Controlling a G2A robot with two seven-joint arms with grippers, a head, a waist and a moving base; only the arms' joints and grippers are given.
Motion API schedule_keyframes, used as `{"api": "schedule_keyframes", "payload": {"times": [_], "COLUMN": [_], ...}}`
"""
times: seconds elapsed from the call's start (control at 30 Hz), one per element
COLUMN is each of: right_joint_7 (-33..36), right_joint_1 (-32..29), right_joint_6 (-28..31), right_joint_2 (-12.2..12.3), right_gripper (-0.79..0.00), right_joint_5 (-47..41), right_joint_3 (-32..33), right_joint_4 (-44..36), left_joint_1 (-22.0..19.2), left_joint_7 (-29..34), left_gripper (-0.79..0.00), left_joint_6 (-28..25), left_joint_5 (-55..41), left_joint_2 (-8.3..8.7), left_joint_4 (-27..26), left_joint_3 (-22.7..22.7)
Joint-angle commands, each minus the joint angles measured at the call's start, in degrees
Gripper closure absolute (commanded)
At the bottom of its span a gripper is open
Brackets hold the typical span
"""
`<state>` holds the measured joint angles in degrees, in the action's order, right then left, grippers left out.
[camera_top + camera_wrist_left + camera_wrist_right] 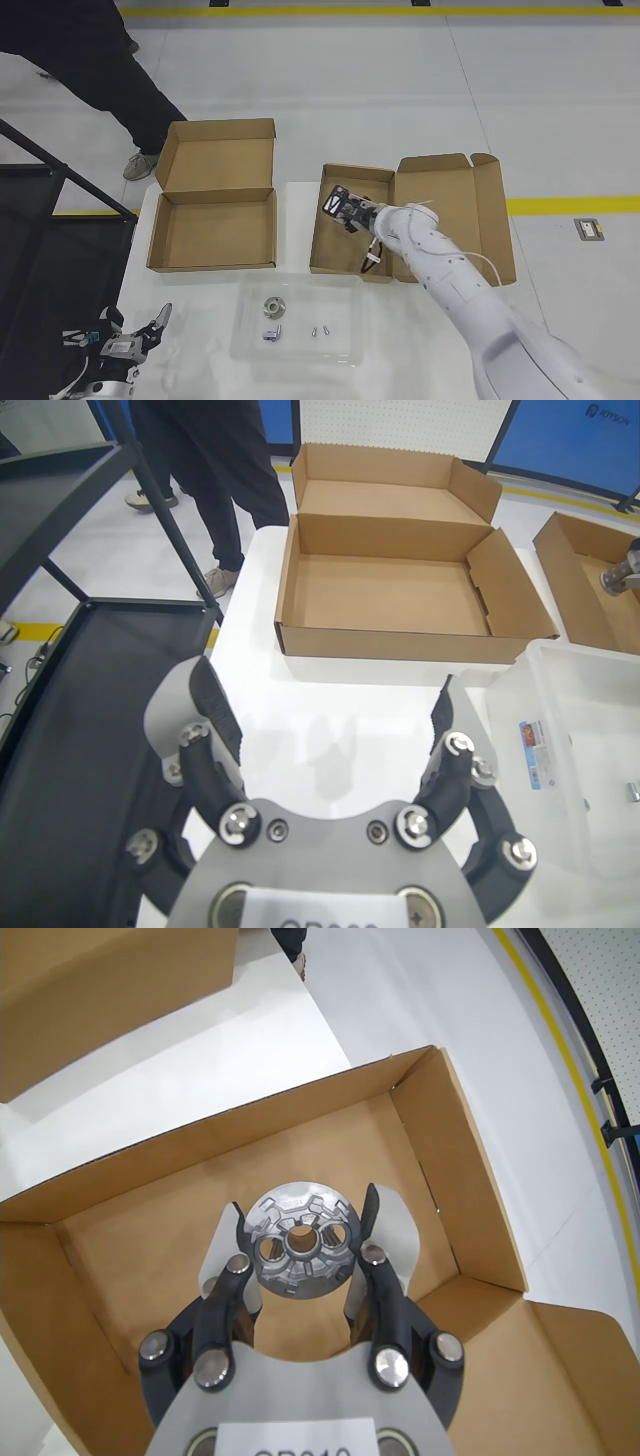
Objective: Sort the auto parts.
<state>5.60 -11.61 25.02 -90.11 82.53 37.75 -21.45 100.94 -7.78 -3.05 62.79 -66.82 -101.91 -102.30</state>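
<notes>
My right gripper (304, 1218) is shut on a round grey metal disc with holes (303, 1239), held above the floor of the right cardboard box (440, 1138). From above, that gripper (343, 207) sits over the far left part of the right box (330, 255). A clear plastic bin (345, 352) at the table's front holds a round metal part (272, 305), a small block (271, 333) and two small bolts (319, 330). My left gripper (330, 705) stands open over bare table at the front left, also seen from above (135, 335).
An open, hollow cardboard box (160, 240) stands at the back left of the table; its wall (400, 645) faces my left gripper. A black rack (65, 680) stands just off the table's left edge. A person's legs (220, 475) are behind that rack.
</notes>
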Motion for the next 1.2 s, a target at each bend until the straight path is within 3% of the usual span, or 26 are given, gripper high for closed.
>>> {"api": "schedule_keyframes", "payload": {"times": [0.0, 0.43, 0.5, 0.57, 0.77, 0.87, 0.97, 1.07, 1.17], "right_joint_7": [-0.1, 0.4, 0.5, 0.4, 0.0, -0.3, -0.7, -0.9, -1.1], "right_joint_1": [0.5, 2.6, 2.7, 2.8, 3.0, 3.3, 3.4, 3.4, 3.3], "right_joint_6": [0.2, 2.3, 2.4, 2.4, 2.5, 2.8, 2.9, 3.0, 3.3], "right_joint_2": [-0.9, -4.4, -4.7, -4.9, -5.2, -5.2, -5.2, -5.1, -5.1], "right_gripper": [0.000, 0.000, -0.256, -0.342, -0.413, -0.391, -0.499, -0.529, -0.610], "right_joint_5": [-0.1, -0.1, -0.3, -0.4, -0.5, -0.3, -0.1, 0.0, 0.0], "right_joint_3": [-0.4, -1.9, -1.9, -1.9, -1.8, -1.8, -1.9, -1.8, -1.8], "right_joint_4": [1.8, 8.3, 8.9, 9.4, 10.3, 10.4, 10.6, 10.7, 10.8], "left_joint_1": [0.0, 0.0, 0.0, 0.0, 0.0, 0.0, 0.0, 0.0, 0.0], "left_joint_7": [0.0, 0.0, 0.0, 0.0, 0.0, 0.0, 0.0, 0.0, 0.0], "left_gripper": [-0.785, -0.785, -0.785, -0.785, -0.785, -0.785, -0.785, -0.785, -0.785], "left_joint_6": [0.0, 0.0, 0.0, 0.0, 0.0, 0.0, 0.0, 0.0, 0.0], "left_joint_5": [0.0, 0.0, 0.0, 0.0, 0.0, 0.0, 0.0, 0.0, 0.0], "left_joint_2": [0.00, 0.00, 0.00, 0.00, 0.00, 0.00, 0.00, 0.00, 0.00], "left_joint_4": [0.0, 0.0, 0.0, 0.0, 0.0, 0.0, 0.0, 0.0, 0.0], "left_joint_3": [0.0, 0.0, 0.0, 0.0, 0.0, 0.0, 0.0, 0.0, 0.0]}}
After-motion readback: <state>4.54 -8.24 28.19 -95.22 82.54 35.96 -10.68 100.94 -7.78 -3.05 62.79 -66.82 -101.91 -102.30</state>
